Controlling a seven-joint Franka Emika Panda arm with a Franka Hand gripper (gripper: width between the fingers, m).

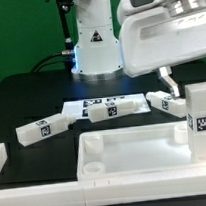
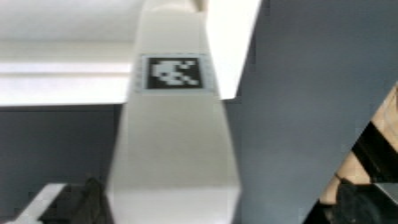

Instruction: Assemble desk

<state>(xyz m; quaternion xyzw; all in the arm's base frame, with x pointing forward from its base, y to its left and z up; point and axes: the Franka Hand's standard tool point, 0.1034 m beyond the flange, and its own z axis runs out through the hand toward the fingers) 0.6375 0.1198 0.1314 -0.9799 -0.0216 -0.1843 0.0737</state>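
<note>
Gaping wide, the hand [image 2: 222,190] grips nothing; the white leg [image 2: 175,150] bears a black-and-white tag [image 2: 173,75].

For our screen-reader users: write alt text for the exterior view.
A white desk top lies on a black table with one tagged leg standing upright at its near corner on the exterior view's right. Three more legs lie loose on the table behind it; a white robot arm hangs above.

Desk top [image 1: 137,172] partly out of frame.
</note>
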